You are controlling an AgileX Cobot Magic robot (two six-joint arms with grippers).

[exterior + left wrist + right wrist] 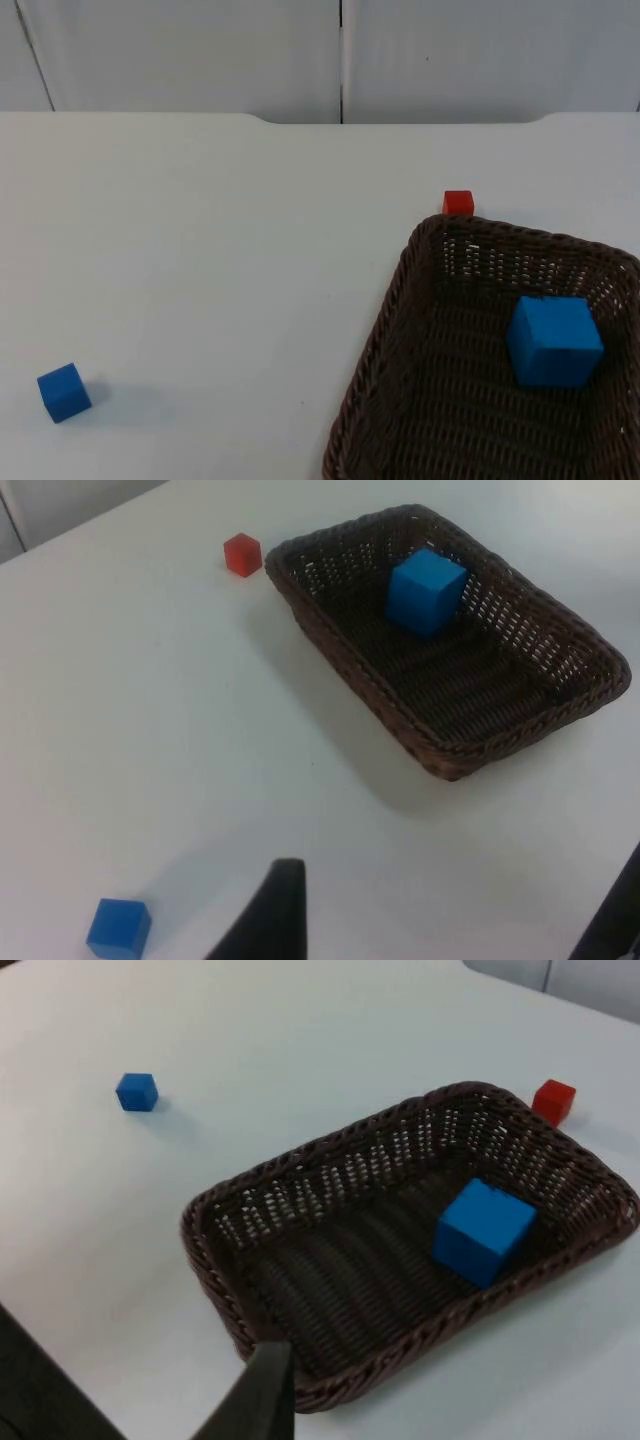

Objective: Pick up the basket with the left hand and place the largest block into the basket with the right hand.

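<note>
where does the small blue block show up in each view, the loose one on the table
Top view: the small blue block lies on the white table, far to the picture's left of the wicker basket.
Left wrist view: the block lies apart from the basket.
Right wrist view: the block lies beyond the basket.
Shared landmark: the large blue block inside the basket.

white table (200,250), basket (400,400), two small blocks (64,392)

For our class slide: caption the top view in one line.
Big blue block inside basket; red block behind it, small blue block apart.
</note>
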